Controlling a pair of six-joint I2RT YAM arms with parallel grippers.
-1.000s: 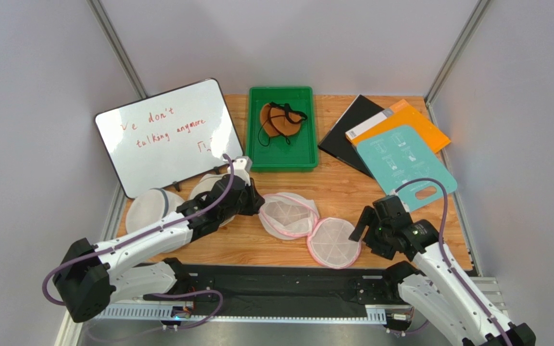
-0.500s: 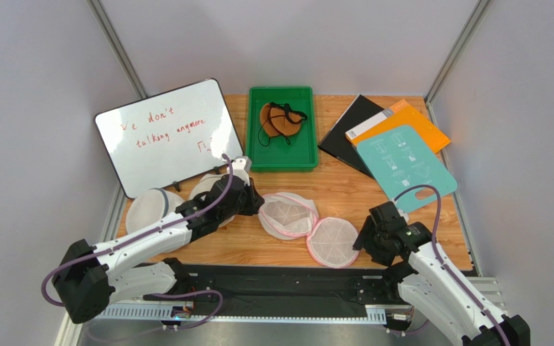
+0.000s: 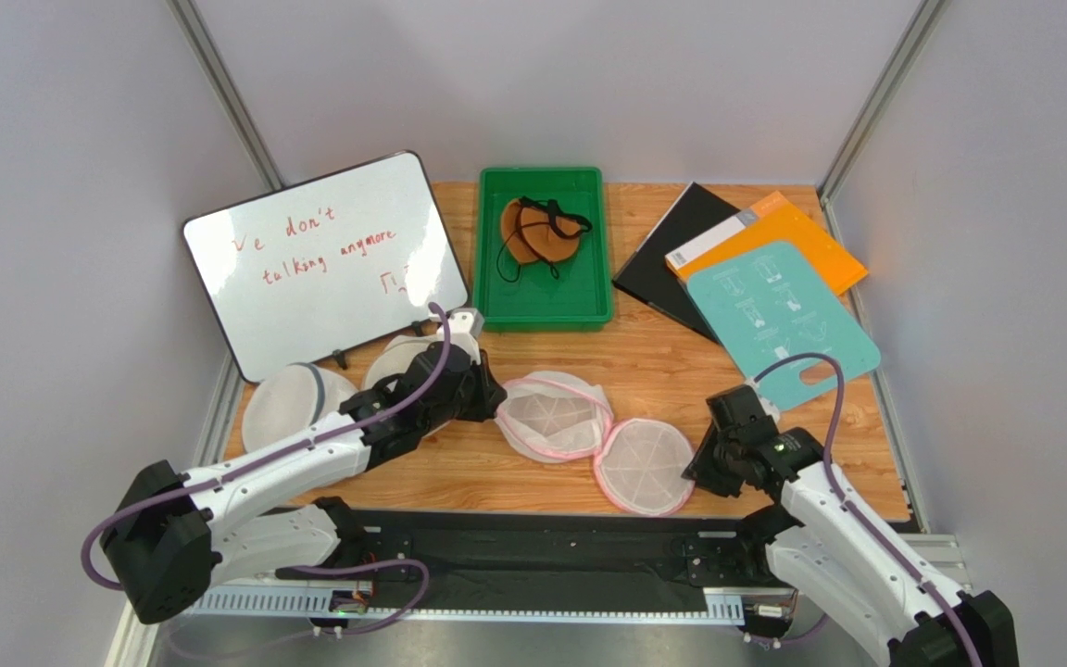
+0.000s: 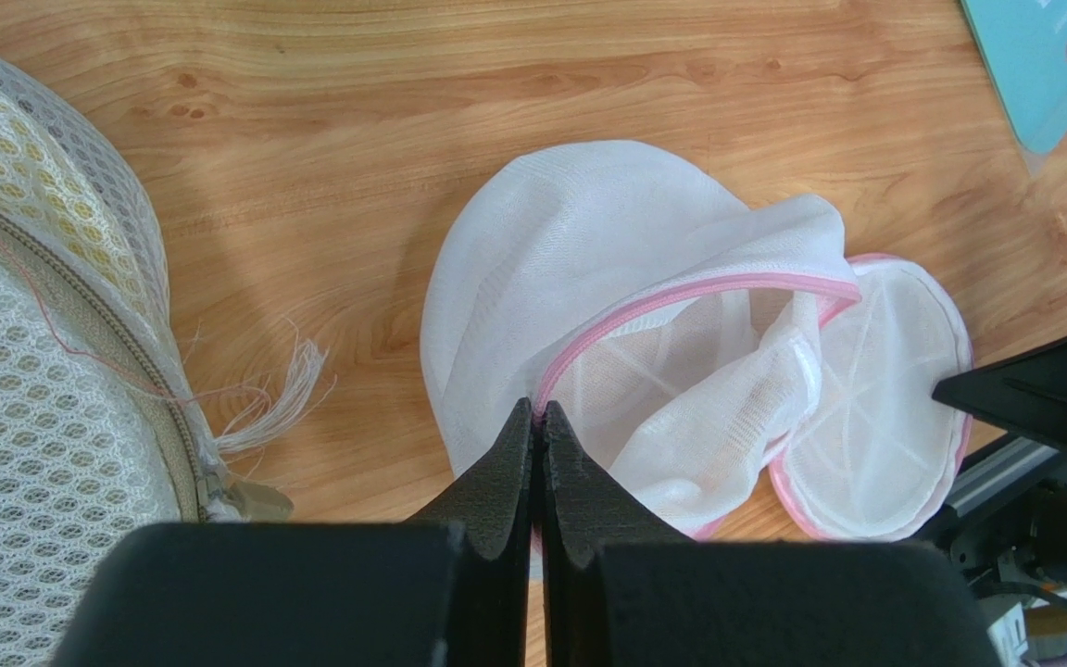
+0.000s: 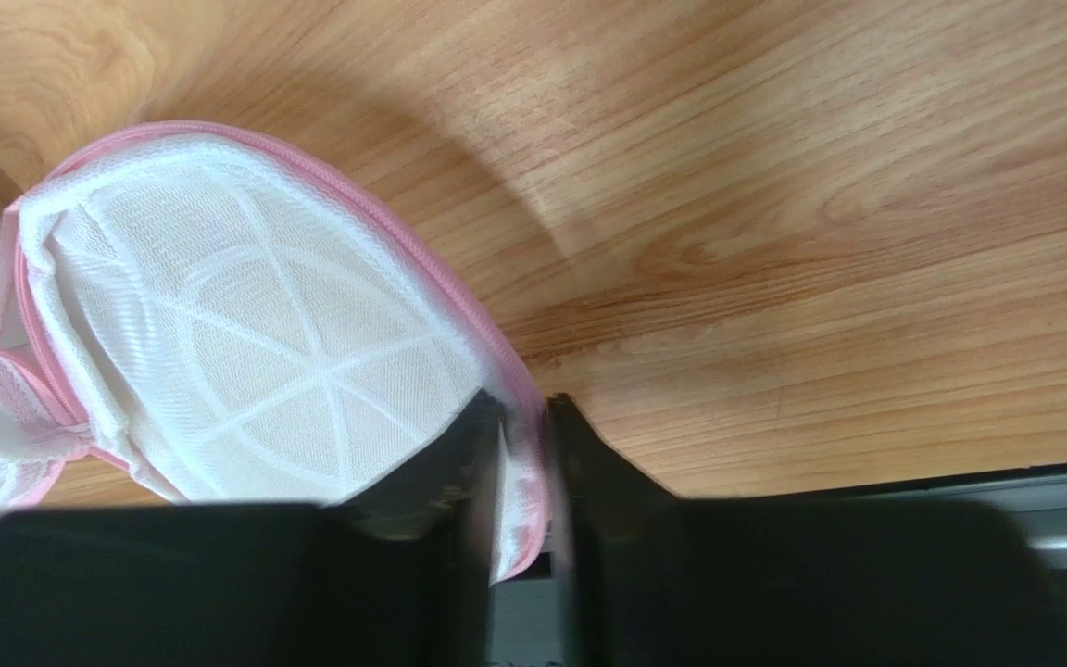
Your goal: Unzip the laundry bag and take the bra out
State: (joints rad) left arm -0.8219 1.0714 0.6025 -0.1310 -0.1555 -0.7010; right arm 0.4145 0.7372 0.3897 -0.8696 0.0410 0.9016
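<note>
While unzipped, laundry bag [image 3: 588, 431]: on bench [image 3: 664, 364]
Left fingers [image 4: 539, 428]: shut on pink rim
Right fingers [image 5: 523, 424]: pinching other rim
Bra [image 3: 542, 231]: in green tray [image 3: 553, 296]
Nearby: white mesh bags [image 3: 286, 403]

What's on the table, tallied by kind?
Pink-trimmed laundry bag: 1
Plain white mesh bags: 2
Bra: 1
Green tray: 1
Whiteboard: 1
Flat sheets (black, orange, teal): 3
Total: 9
</note>
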